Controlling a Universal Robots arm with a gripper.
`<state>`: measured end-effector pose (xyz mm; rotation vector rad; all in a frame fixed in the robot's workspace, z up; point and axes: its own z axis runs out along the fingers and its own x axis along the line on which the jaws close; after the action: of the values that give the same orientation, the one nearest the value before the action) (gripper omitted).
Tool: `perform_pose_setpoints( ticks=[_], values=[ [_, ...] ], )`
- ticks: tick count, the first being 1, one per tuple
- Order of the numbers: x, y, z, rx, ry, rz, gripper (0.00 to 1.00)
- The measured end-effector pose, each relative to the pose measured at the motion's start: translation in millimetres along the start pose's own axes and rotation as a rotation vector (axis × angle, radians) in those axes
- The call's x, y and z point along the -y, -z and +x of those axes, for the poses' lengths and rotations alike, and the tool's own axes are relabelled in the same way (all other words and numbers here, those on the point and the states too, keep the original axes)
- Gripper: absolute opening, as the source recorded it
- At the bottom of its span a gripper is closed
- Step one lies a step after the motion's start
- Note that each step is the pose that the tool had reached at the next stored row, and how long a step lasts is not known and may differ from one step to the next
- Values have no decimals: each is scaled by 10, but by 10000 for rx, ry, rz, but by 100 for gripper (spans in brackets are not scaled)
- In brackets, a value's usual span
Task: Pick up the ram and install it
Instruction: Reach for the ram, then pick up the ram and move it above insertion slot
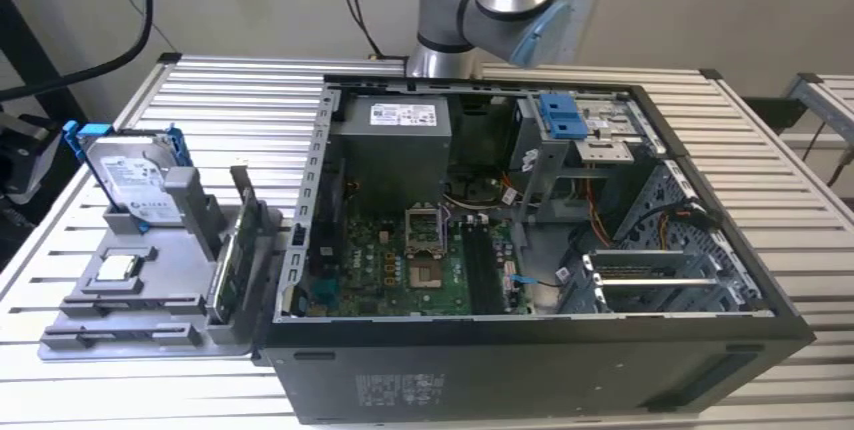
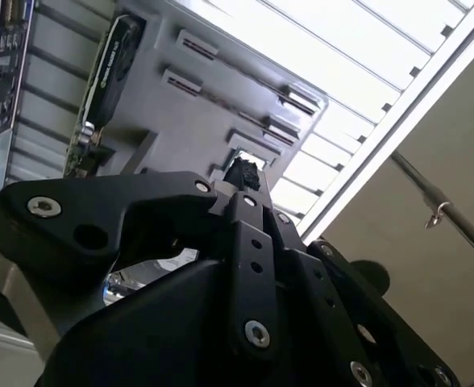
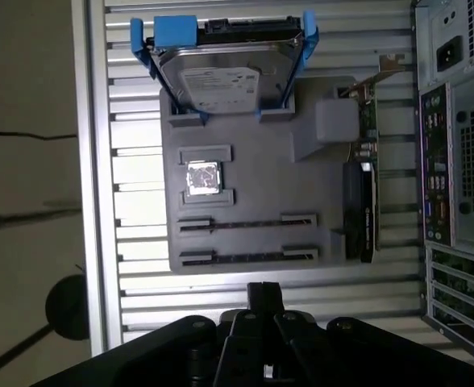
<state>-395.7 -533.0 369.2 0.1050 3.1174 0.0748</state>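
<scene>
In both wrist views the black gripper (image 3: 263, 292) (image 2: 242, 171) hangs near the grey moulded parts tray (image 3: 253, 161), fingers closed together. In the exterior view, the long dark strips (image 1: 470, 260) are the green motherboard's (image 1: 387, 270) empty slots inside the open black computer case (image 1: 534, 375). None of them is the ram.

You are looking at a pale, ribbed metal worktop (image 1: 227, 90) carrying a plain grey tray (image 3: 253, 161). The hard drive (image 3: 221, 85) has a silver label inside a bright blue frame. The card (image 3: 359, 210) is green and black. The computer case (image 1: 534, 380) is black, its motherboard (image 1: 400, 270) green. The gripper (image 3: 263, 294) is matte black.
</scene>
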Motion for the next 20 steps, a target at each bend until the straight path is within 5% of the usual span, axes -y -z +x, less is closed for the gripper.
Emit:
perform_pose_setpoints(
  ticks=[20],
  values=[
    [40,-7,-3,-1,33,-1,11]
  ],
)
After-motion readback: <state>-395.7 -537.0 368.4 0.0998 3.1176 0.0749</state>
